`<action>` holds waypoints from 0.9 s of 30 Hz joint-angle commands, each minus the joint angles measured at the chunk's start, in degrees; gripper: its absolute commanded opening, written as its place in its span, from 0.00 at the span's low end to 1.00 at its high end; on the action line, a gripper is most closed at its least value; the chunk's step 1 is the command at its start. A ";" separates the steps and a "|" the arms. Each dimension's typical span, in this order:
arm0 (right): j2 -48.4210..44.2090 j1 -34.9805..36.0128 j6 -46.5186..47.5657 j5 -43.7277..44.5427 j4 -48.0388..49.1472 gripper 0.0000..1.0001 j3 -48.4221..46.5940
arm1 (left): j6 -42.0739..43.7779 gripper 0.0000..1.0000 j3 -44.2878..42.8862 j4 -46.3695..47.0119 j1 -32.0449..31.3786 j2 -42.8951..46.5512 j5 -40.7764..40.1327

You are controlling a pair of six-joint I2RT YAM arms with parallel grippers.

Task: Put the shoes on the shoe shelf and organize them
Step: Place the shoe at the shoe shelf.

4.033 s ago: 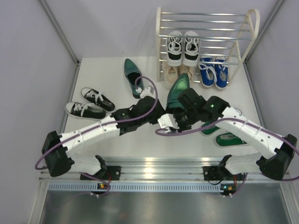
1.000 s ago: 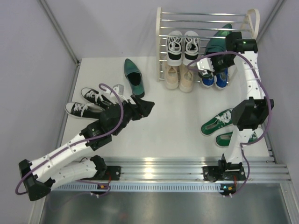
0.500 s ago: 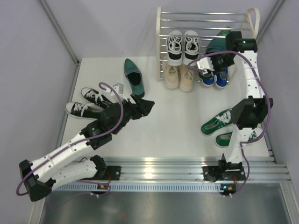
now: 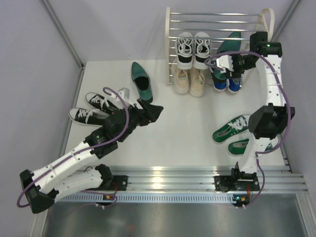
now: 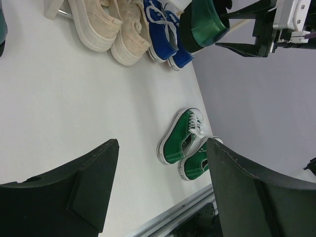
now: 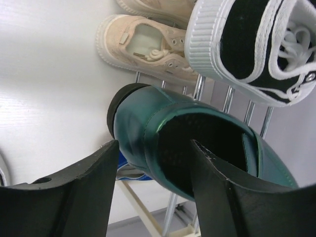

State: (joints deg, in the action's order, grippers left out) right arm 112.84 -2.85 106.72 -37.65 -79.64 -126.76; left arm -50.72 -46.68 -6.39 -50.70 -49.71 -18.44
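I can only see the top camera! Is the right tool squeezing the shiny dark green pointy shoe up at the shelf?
Observer: On the right wrist camera, the right tool has its fingers spread. One is outside and one inside the glossy dark green pointed dress shoe, wider apart than its side wall, so it looks loose, not squeezed.
Operator: Is the shoe on the bars?
Observer: Yes, it lies across the chrome-barred shoe shelf, next to a black-and-white sneaker.
Operator: What about the left tool?
Observer: The left wrist camera shows the left tool wide open above the white table, gripping nothing.
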 commanded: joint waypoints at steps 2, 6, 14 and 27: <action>-7.45 -1.63 -10.36 -1.90 10.88 0.61 5.28 | 0.09 0.77 0.79 3.76 0.34 1.64 0.42; -10.00 -1.72 -20.75 -0.76 16.53 0.63 8.90 | 0.01 0.77 1.06 3.76 0.42 2.08 0.42; -12.64 -1.81 -41.13 1.18 22.33 0.69 9.16 | 0.27 0.77 1.15 4.37 0.77 2.08 1.21; -19.40 -1.98 -100.97 11.70 33.84 0.72 17.23 | 0.36 0.77 1.68 4.46 0.95 3.04 1.21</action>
State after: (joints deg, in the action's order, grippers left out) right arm 96.53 -3.92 28.18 -31.20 -51.22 -111.96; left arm -50.85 -45.25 -5.50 -50.09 -47.68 -17.41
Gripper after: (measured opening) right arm 0.755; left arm 0.769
